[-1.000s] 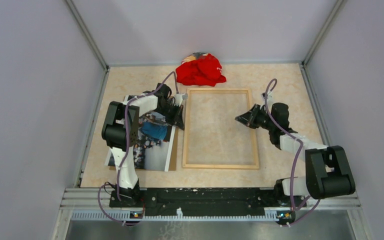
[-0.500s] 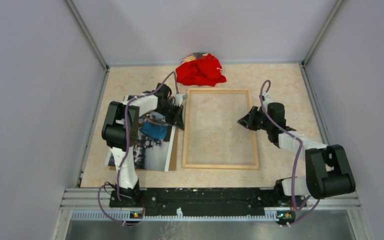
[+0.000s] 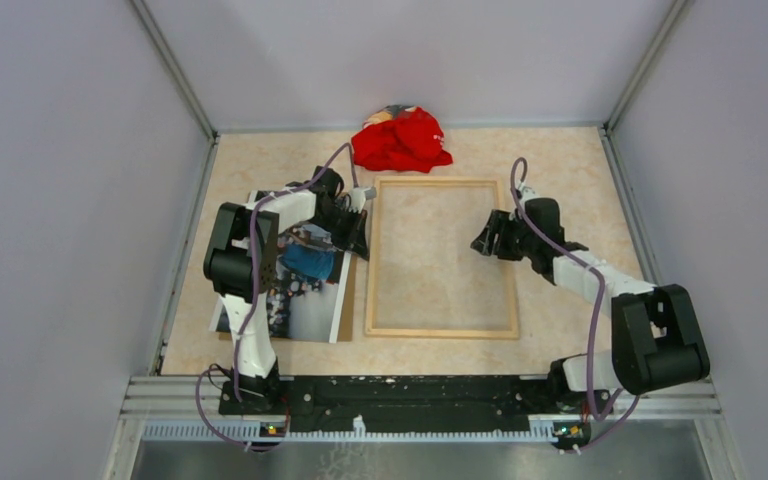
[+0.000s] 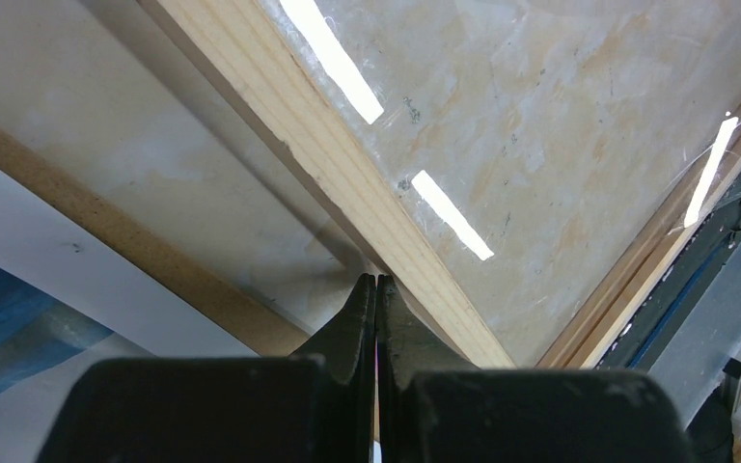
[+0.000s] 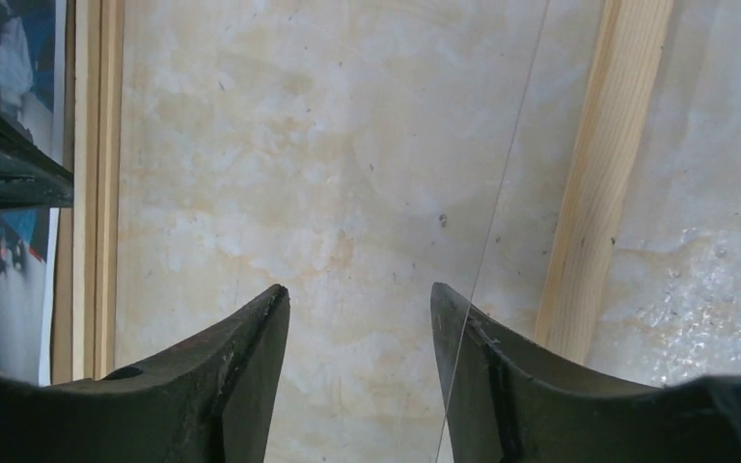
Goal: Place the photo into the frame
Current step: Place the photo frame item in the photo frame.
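The frame [image 3: 440, 331], thin light wood, lies flat mid-table with a clear sheet [image 5: 347, 145] inside it; the sheet's thin edge runs past my right fingers. The photo [image 3: 305, 300], blue, dark and white, lies left of the frame on a brown backing board [image 4: 106, 231]. My left gripper [image 3: 360, 238] is shut on nothing, its tips [image 4: 376, 282] at the outer side of the frame's left rail [image 4: 347, 164]. My right gripper [image 3: 480, 243] hangs open above the clear sheet [image 5: 359, 299], just inside the right rail [image 5: 598, 174], with nothing between its fingers.
A crumpled red cloth [image 3: 400, 140] lies beyond the frame's far end. Grey walls close in the table at left, right and back. The backing board's edge [image 3: 346, 300] shows beside the frame's left rail.
My right gripper has gone from shut to open, and its wrist has shifted slightly left and away. The left arm, photo and frame have not moved.
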